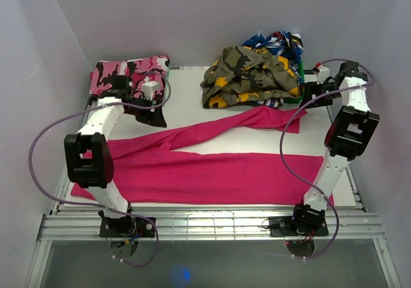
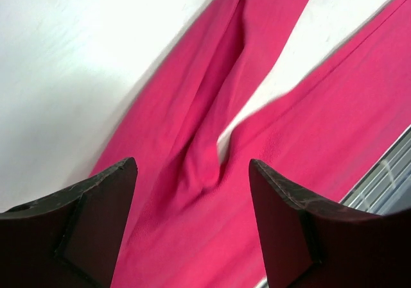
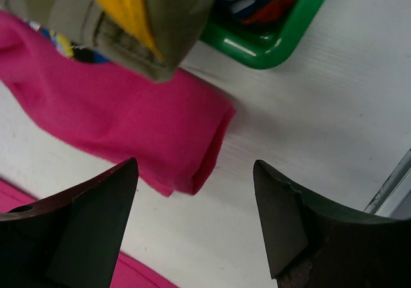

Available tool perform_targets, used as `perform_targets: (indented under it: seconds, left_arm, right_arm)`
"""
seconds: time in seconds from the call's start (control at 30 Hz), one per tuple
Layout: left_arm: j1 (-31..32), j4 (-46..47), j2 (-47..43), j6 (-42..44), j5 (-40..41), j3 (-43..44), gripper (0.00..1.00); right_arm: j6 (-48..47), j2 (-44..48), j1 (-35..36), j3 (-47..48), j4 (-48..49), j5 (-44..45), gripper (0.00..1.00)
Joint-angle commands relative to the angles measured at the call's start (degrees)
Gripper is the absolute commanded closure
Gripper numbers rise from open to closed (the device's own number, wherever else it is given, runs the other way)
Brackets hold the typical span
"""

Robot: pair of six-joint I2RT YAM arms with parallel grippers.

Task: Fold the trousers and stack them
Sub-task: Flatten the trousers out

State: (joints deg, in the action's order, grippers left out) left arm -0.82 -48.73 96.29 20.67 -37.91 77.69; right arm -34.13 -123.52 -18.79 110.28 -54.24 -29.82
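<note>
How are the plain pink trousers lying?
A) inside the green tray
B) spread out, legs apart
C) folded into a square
B: the trousers lie spread on the table, one leg along the near edge, the other angling toward the back right.

No readable text, labels, brands, numbers or signs in any of three views.

Pink camouflage garment (image 1: 128, 73) at the desk's (image 1: 186, 99) far left — olive-yellow camouflage garment (image 1: 247, 76) heaped against a green tray (image 3: 270, 56), far right.
</note>
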Motion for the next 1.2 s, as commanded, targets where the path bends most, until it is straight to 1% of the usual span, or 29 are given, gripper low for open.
perform_targets:
  seconds: [0.0,0.03,0.13,0.27,0.3,0.37,0.4,0.43,0.47,0.5,0.53,0.57,0.6,0.63,0.67,0.7,0.8,0.83,0.87,0.9,0.93,0.97,1.0,1.03,1.07,1.1,1.13,1.17]
  left_arm:
    - [6.17,7.24,5.91,-10.73,-1.73,5.53,0.21]
    - [8.01,7.42,9.06,-12.04,-1.99,7.8,0.22]
    - [10.57,8.12,12.86,-13.37,-2.34,10.72,0.24]
    - [15.31,8.47,18.48,-14.07,-0.86,13.8,0.27]
    - [15.93,8.82,19.1,-14.25,-0.5,14.06,0.27]
    - [17.34,8.92,20.86,-14.69,-0.15,15.2,0.34]
    - [17.69,8.92,21.13,-14.78,-0.23,15.56,0.39]
    - [18.22,8.92,21.22,-14.86,-0.41,15.82,0.43]
    - [18.48,9.0,21.22,-14.95,-0.58,15.91,0.52]
    - [18.75,9.09,21.04,-14.69,-0.85,15.83,0.56]
    - [19.18,9.09,20.78,-14.52,-0.94,15.65,0.62]
    - [19.36,9.0,20.61,-14.25,-1.02,15.48,0.72]
    - [19.54,8.39,19.73,-13.9,-1.72,14.95,0.78]
    - [19.63,8.13,19.03,-12.85,-2.16,14.42,0.86]
    - [19.63,8.04,18.06,-12.41,-2.17,13.72,0.97]
    - [19.63,8.3,15.36,-11.88,-1.99,11.71,1.0]
    - [19.72,9.17,10.08,-8.2,-2.08,7.58,1.0]
    - [19.98,9.35,6.23,-5.49,-1.73,4.26,1.0]
    - [20.24,9.27,4.19,-3.37,-1.03,2.57,1.0]
    - [20.77,9.18,2.17,-1.09,0.02,0.64,1.0]
    - [21.55,9.27,-0.03,1.46,2.55,-1.56,1.0]
    - [21.82,9.79,-4.31,6.01,3.62,-6.54,1.0]
    - [22.09,10.23,-6.44,7.88,4.59,-9.28,1.0]
    - [22.44,10.41,-8.38,9.73,5.56,-12.1,1.0]
    - [22.7,10.67,-12.05,13.22,6.96,-17.61,1.0]
    - [23.23,11.8,-13.83,14.83,8.1,-20.36,1.0]
    - [24.1,12.69,-15.33,16.23,9.33,-23.0,1.0]
    - [24.72,13.74,-16.82,17.29,11.7,-27.63,1.0]
  right_arm:
    - [8.9,-3.56,-0.37,6.08,1.68,-0.94,0.22]
    - [9.43,-4.78,-0.2,6.26,2.38,-0.76,0.22]
    - [9.61,-5.93,0.24,5.56,3.08,-1.11,0.23]
    - [9.69,-7.25,0.59,4.16,4.31,-2.95,0.28]
    - [9.78,-7.43,0.68,3.89,4.4,-3.74,0.32]
    - [9.52,-7.7,0.68,3.89,4.4,-4.8,0.37]
    - [9.17,-7.52,0.68,3.54,4.4,-6.11,0.44]
    - [8.82,-7.0,0.77,3.28,4.32,-6.73,0.48]
    - [8.21,-6.47,0.77,2.84,4.32,-7.43,0.51]
    - [7.24,-5.94,0.68,2.23,4.58,-8.83,0.59]
    - [6.71,-4.72,0.68,1.09,4.75,-9.54,0.64]
    - [6.01,-4.01,0.68,0.47,4.76,-10.25,0.7]
    - [4.09,-3.31,0.68,-0.15,4.49,-11.47,0.82]
    - [2.85,-1.56,0.68,-1.72,4.49,-12.27,0.87]
    - [1.36,-0.5,0.68,-2.43,4.23,-12.88,0.91]
    - [-2.39,0.55,0.68,-3.39,3.62,-13.94,0.92]
    - [-10.31,7.05,0.59,-9.54,3.17,-15.26,0.92]
    - [-17.3,11.33,0.59,-11.64,3.43,-15.7,0.92]
    - [-21.2,13.9,0.16,-16.8,3.79,-17.01,0.92]
    - [-24.81,16.45,-0.02,-19.81,4.48,-17.37,0.92]
    - [-27.72,21.78,-0.28,-22.88,5.8,-17.55,0.92]
    - [-34.18,24.44,-0.63,-28.4,7.46,-17.55,0.92]
    - [-38.08,26.73,-0.72,-30.8,7.74,-17.29,0.92]
    - [-41.86,31.28,-0.81,-33.26,7.92,-16.94,0.92]
    - [-48.86,33.5,-1.07,-35.72,8.7,-16.85,0.92]
    - [-52.41,35.53,-1.08,-40.53,9.06,-16.06,0.92]
    - [-55.84,39.29,-1.16,-42.84,9.24,-15.62,0.92]
    - [-59.0,40.98,-1.43,-44.96,9.24,-15.44,0.92]
